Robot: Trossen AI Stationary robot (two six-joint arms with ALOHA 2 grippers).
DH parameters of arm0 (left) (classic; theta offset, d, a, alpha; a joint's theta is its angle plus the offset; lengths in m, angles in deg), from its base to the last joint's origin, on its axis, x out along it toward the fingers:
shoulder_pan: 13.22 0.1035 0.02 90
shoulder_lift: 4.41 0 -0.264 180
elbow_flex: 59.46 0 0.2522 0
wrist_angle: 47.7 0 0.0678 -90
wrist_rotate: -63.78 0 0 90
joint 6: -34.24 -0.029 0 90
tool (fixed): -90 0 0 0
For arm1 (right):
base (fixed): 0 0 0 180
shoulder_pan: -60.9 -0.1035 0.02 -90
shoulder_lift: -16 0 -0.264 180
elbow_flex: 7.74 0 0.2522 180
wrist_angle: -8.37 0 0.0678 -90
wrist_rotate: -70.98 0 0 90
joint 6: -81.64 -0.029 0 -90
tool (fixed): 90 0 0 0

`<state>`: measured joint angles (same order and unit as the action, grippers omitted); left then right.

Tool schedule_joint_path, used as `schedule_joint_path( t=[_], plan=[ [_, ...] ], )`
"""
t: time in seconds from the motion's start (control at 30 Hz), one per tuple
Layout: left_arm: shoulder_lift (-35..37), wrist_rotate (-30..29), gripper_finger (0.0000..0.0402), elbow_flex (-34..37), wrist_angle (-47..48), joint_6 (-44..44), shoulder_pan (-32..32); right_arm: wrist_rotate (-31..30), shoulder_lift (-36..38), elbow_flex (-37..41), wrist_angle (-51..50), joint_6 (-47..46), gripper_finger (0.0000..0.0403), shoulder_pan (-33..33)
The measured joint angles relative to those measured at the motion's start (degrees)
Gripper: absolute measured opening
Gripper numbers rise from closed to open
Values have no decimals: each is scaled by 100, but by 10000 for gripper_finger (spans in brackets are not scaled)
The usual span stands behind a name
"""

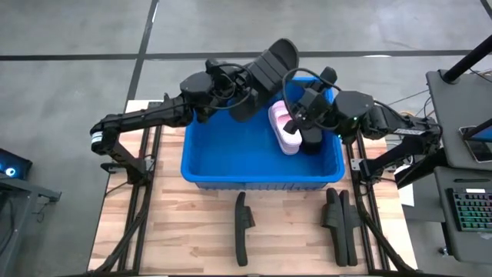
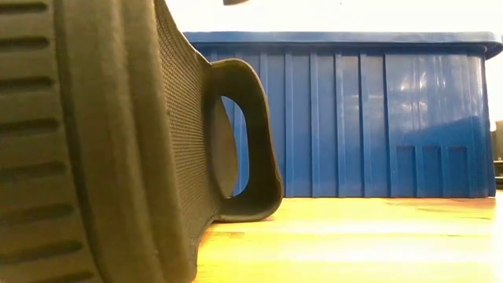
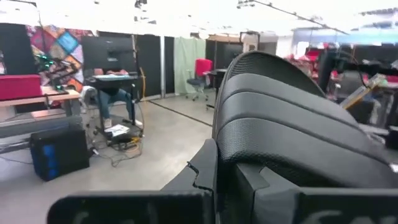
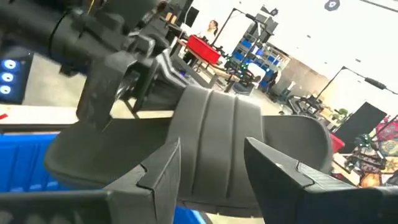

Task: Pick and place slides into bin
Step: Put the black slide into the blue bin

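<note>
Your left hand [image 1: 247, 86] is clenched on a black slide [image 1: 265, 77], holding it up over the middle of the blue bin's far rim. From above, the slide angles away from the bin's far rim with its sole tilted. In the left wrist view the slide's ribbed strap [image 3: 292, 130] fills the picture just past the fingers, so the grip itself is hidden there.

Your right hand [image 1: 301, 115] reaches in over the bin's far-right corner. Its fingers [image 4: 165, 171] stand apart on either side of the same slide's strap [image 4: 217, 143] without pressing it, so count this hand as released. The left arm [image 4: 99, 37] shows just beyond the slide in that view.

Inside the bin, against its right side, you see a pink pair [image 1: 283, 127] lying together, with a black slide [image 1: 314, 138] just beside it under the right hand.

On the counter [image 1: 284, 238] in front of the bin, one black slide [image 1: 243, 225] stands on edge near the middle, and a black pair [image 1: 340, 223] stands on edge together to the right. The low view looks past one of these on-edge slides [image 2: 118, 141] toward the bin's ribbed wall [image 2: 354, 118].
</note>
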<state>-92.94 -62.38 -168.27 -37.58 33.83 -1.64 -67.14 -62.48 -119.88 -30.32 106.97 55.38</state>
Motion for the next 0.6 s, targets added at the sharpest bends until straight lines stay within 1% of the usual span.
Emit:
schedule_joint_path(
  t=[0.07,0.17,0.23,0.37,0.47,0.53,0.6],
  plan=[
    [0,-20,0,70,-240,-16,9,-15,2,-37,-61,167,172,2],
    [7,227,0,206,-475,-474,15,-52,14,-72,-195,143,178,2],
    [7,274,0,271,-499,-754,4,26,72,-90,-203,-109,182,10],
    [7,305,0,326,-499,-806,0,392,328,-178,-222,-627,189,33],
    [4,347,0,329,-584,-1010,4,451,515,-187,-496,-1060,190,48],
    [2,536,0,333,-752,-1335,-20,542,619,-185,-846,-1547,188,111],
    [2,1029,0,333,-974,-1826,-48,833,720,-182,-1217,-2105,187,216]
  ],
)
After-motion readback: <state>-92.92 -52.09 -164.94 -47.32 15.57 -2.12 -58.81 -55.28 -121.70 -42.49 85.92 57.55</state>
